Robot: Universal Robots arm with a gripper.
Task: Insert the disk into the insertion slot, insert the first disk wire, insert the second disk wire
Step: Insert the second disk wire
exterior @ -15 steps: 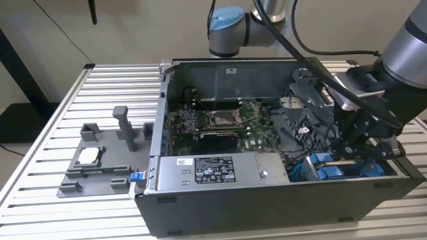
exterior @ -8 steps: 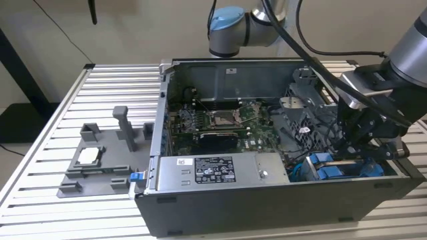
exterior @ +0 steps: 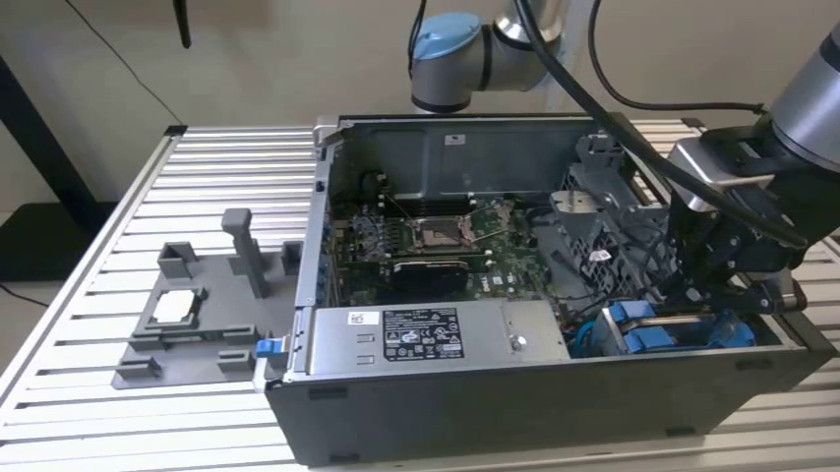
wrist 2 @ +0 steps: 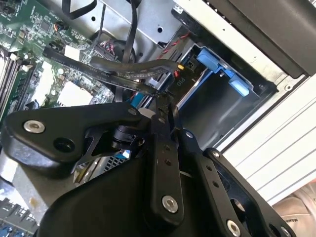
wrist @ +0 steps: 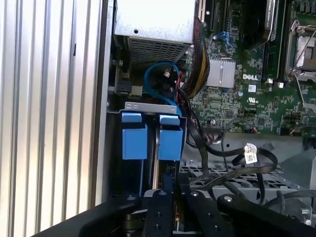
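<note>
Now down inside case corner at insertion slot (exterior: pixel 683 329); gripper (wrist: pixel 168 190) jaws pressed together, apparently pinching a wire end; disk (wrist: pixel 153 136) with 2 blue tabs seated just ahead.

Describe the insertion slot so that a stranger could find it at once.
Look inside the open computer case, at the front corner on the exterior view's right. The insertion slot is the grey metal cage there; bright blue plastic tabs mark it out from the black perforated cage behind.
</note>
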